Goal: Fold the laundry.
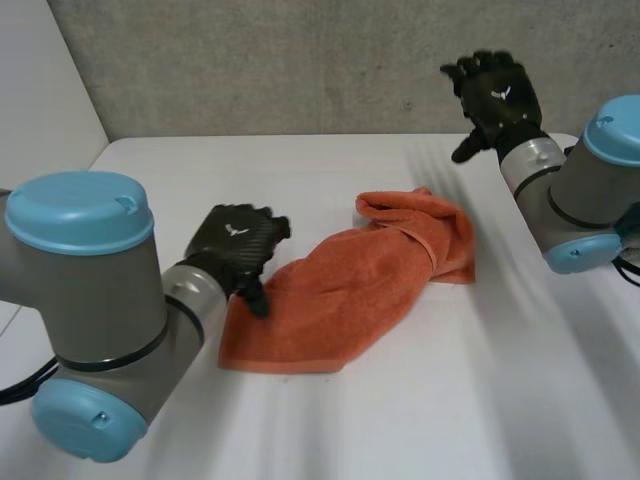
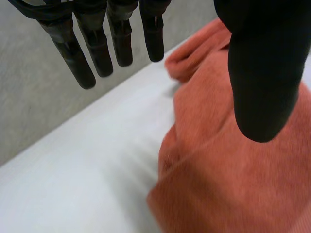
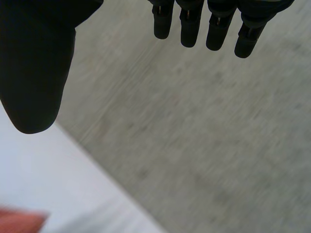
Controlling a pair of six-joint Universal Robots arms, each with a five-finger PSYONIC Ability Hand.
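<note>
**Towel** (image 1: 350, 290): orange terry cloth with a matt, nubby pile, lying in soft, rumpled folds at the middle of the table.
**Table** (image 1: 480, 400): white top, smooth, matt with a faint sheen.
**Wall** (image 1: 300, 60): beyond the table's far edge; grey, rough and speckled like bare concrete, matt.
**Left hand** (image 1: 235, 245): black shell with a fine woven pattern on its back and a slight gloss. Its fingers (image 2: 121, 43) are smooth, dull black.
**Right hand** (image 1: 497, 95): black shell with a low sheen.
**Arm joints** (image 1: 100, 290): grey, smooth, satin, metal-looking.
**Caps** (image 1: 80, 210): light blue, smooth, plastic-looking.

Towel (image 1: 345, 290) on table's (image 1: 500, 400) middle
</note>
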